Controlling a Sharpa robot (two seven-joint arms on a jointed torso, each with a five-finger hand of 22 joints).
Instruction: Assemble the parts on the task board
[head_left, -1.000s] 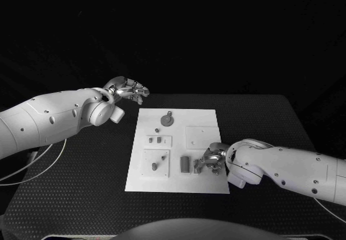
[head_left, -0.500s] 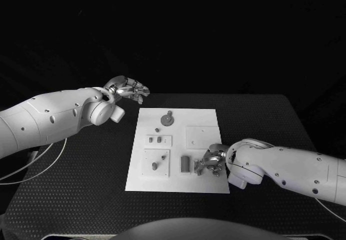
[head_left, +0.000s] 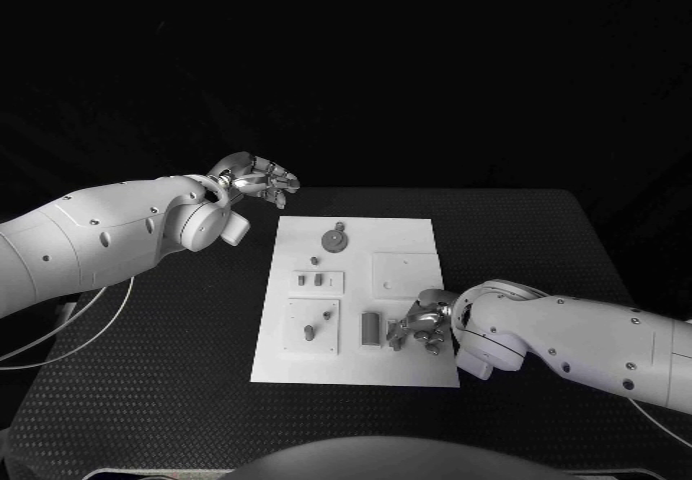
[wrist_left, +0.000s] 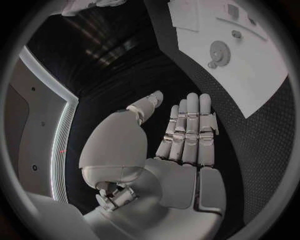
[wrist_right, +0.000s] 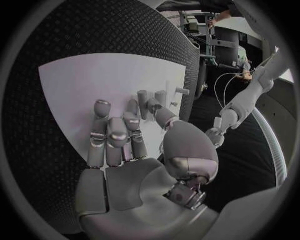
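The task board (head_left: 353, 300) lies in the middle of my black table (head_left: 173, 380), a white plate with its long side running away from me. On it I see a round gear-like part (head_left: 335, 239) near the far end, a small peg (head_left: 312, 262) just behind a little block with two slots (head_left: 309, 281), a square raised plate (head_left: 404, 272) to the right of those, and nearer to me another square plate (head_left: 312, 325) carrying two small parts. A dark upright part (head_left: 371, 327) stands beside that plate, just off the fingers of my right hand (head_left: 421, 325). That hand rests over the board's near right area with its fingers curled downward among small pieces; from the right wrist view the fingers (wrist_right: 116, 135) reach out flat over the white board with pegs (wrist_right: 150, 100) just past their tips, and I cannot tell whether anything is pinched between them. My right forearm leaves the board's near right corner in plain view. My left hand (head_left: 257, 180) hangs off the board's far left corner, above the table, holding nothing, its fingers extended side by side with the thumb apart in the left wrist view (wrist_left: 187, 132). Compared with a second ago, my right hand has crept slightly toward me and leftward; my left hand has stayed put.
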